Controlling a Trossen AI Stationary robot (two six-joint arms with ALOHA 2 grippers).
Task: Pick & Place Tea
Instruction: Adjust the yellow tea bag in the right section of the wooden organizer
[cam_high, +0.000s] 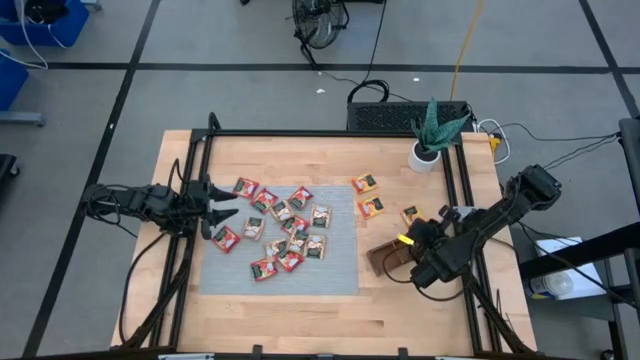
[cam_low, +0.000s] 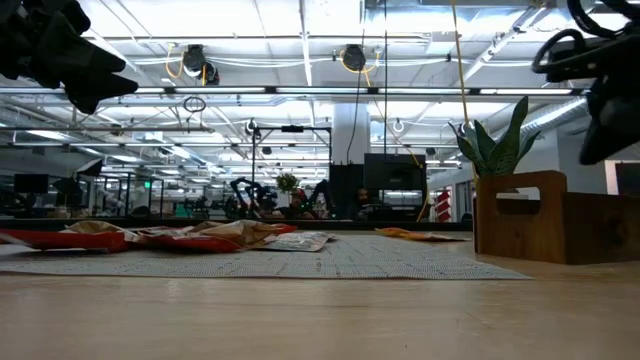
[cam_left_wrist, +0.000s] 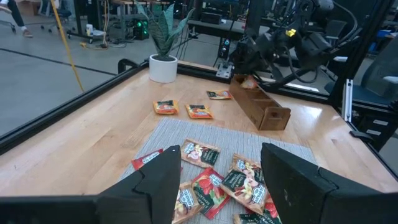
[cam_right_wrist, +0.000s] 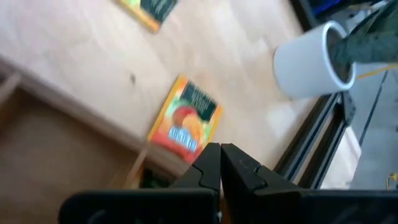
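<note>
Left tool open over the mat's edge; right tool shut above the wooden tray.

Nearest in the left wrist view, the left tool hangs with fingers spread apart and nothing between them, above the left edge of the grey mat. Red, white and green tea sachets lie scattered and partly overlapping across the mat. Beyond the mat, on the bare tabletop, two yellow-orange sachets lie side by side, with a third further right. Brown wooden tray stands right of the mat. Right tool is above the tray's end, its fingers closed on a tea sachet, a yellow-orange sachet lying just beyond its tips. White pot with a green plant stands at the far right corner.
</note>
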